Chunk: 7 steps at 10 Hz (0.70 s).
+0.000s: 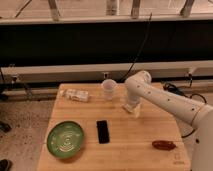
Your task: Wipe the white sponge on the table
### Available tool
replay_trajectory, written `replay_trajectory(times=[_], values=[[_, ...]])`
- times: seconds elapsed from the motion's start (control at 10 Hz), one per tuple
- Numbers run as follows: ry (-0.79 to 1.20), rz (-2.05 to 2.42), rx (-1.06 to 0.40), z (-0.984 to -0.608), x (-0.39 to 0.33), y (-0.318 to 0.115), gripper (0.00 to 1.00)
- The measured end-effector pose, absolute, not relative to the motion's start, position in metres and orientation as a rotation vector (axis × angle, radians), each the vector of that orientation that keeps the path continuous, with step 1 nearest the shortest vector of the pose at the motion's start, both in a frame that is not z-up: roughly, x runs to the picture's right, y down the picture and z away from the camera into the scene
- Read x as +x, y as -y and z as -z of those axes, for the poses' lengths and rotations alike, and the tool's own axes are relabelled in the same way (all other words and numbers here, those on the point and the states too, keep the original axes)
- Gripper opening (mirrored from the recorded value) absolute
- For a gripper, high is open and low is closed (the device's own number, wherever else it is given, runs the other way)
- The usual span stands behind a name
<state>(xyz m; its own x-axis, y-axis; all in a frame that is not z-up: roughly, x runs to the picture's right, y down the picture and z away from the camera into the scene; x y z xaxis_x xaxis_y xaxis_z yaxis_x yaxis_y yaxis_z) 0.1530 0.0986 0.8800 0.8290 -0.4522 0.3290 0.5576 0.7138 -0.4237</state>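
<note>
**Task status.** No wiping stroke can be confirmed as done. The gripper (131,104) is positioned low over the rear centre of the surface (135,152), pointing down at the bare wood. The jaws are spread wide, and the sponge is judged not yet to be pinched. Whether the jaws touch it cannot be told. No sponge can be made out on the surface.

**Work left, by judgement.** The sponge is to be gripped or pressed down. It is then to be drawn back and forth over the wood.

**Materials, textures, shapes.**
- Sponge: not made out in view. It is expected to be soft and to compress under load.
- Surface: light wood, rectangular, built up in plank strips, with a matte finish.
- Cup: pale, translucent, tapered, set upright.
- Packet (76,95): flat, whitish, patterned, laid at the rear left.
- Plate (65,139): round and green, marked with concentric rings, placed at the front left.
- Slab (102,131): black, flat, rectangular, smooth, set just right of the plate.
- Brown item (164,145): reddish, elongated, at the front right. Its kind cannot be told.
- Arm (170,102): a white, smooth shell, extended in from the right.
</note>
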Motion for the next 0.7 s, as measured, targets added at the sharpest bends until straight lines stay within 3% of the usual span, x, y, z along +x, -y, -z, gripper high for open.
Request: replay_trajectory(times=[0.5,0.6,0.7], values=[[0.178,0.56,-0.541,-0.909,0.172,-0.086,0.79],[0.173,0.555,-0.546,-0.911,0.176,-0.087,0.75],[0.166,0.55,-0.551,-0.914,0.181,-0.086,0.63]])
